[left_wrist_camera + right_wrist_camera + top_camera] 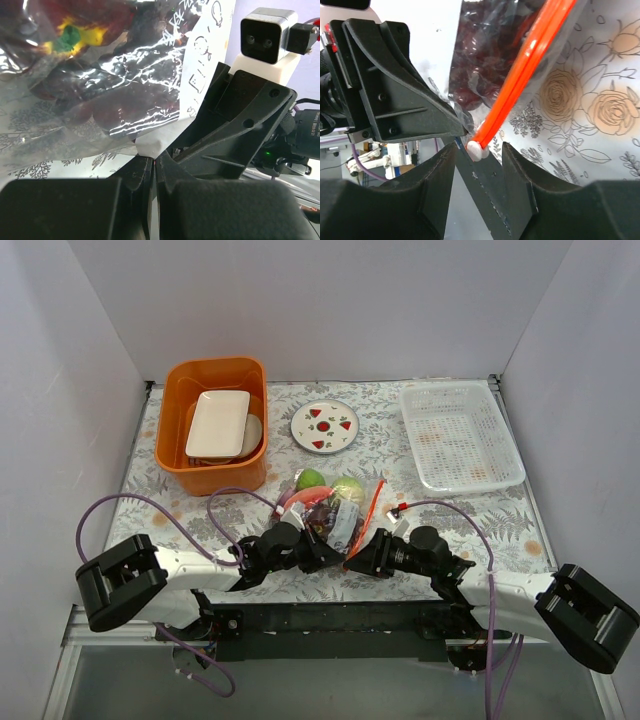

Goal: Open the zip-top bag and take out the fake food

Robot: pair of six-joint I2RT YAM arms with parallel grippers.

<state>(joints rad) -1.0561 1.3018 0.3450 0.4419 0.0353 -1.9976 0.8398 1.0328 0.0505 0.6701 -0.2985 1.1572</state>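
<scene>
Our left gripper (325,555) (155,165) has its jaws pressed together on a fold at the near edge of the clear crinkly zip-top bag (340,512) (140,90). Our right gripper (358,558) (479,150) faces it nose to nose. Its jaws stand apart, and the white-tipped end of the thin bright orange zip strip (375,502) (525,75) sits between the fingertips, gripped by neither.

The bag lies on the floral tablecloth (180,510) just beyond both grippers, near the middle of the table, with the zip running along its right side. Through the glossy plastic we see the fake food: dark purple grapes (480,55) and dark red pieces (125,100). A white handwritten label (210,50) lies alongside them. At the bag's far end are a red-pink slice (305,498) and two green apple-like balls (311,479); we cannot tell whether these are inside.

Farther back stand a round white strawberry-printed plate (325,426), an orange plastic tub (213,375) holding a white rectangular dish (218,423), and a clear plastic basket (462,435).
</scene>
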